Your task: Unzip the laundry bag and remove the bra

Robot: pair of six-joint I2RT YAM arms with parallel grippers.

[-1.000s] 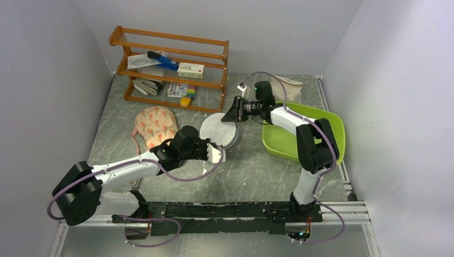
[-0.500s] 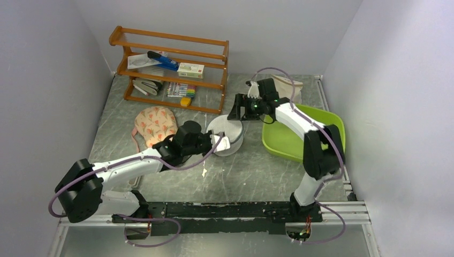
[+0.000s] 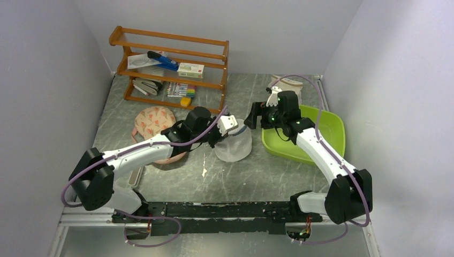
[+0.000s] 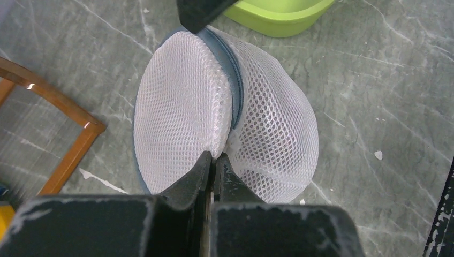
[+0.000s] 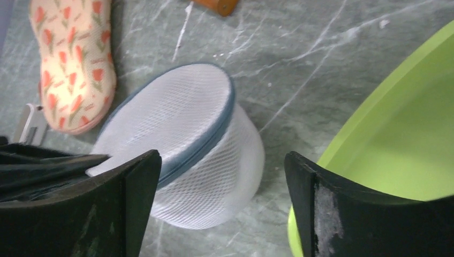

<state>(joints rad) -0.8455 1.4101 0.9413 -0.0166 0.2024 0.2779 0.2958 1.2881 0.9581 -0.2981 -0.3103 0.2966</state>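
Observation:
The laundry bag (image 3: 234, 145) is a white mesh case with a blue-grey rim zipper, held up on edge at the table's middle. My left gripper (image 3: 225, 130) is shut on the mesh at its rim seam, as the left wrist view shows (image 4: 214, 157), with the bag (image 4: 182, 107) bulging to both sides. My right gripper (image 3: 251, 120) is open just right of the bag; in the right wrist view its jaws stand wide apart (image 5: 222, 163) above the bag (image 5: 176, 123), not touching it. The zipper looks shut. The maroon bra is hidden.
A lime green tub (image 3: 326, 128) sits right of the bag. A peach floral padded item (image 3: 152, 120) lies to the left. A wooden rack (image 3: 171, 69) with stationery stands at the back. A cream cloth sack (image 3: 289, 83) is behind the tub.
My left gripper has risen a little and shifted slightly right and back, holding the bag on its edge. My right arm has swung right and nearer, and its gripper now sits beside the bag.

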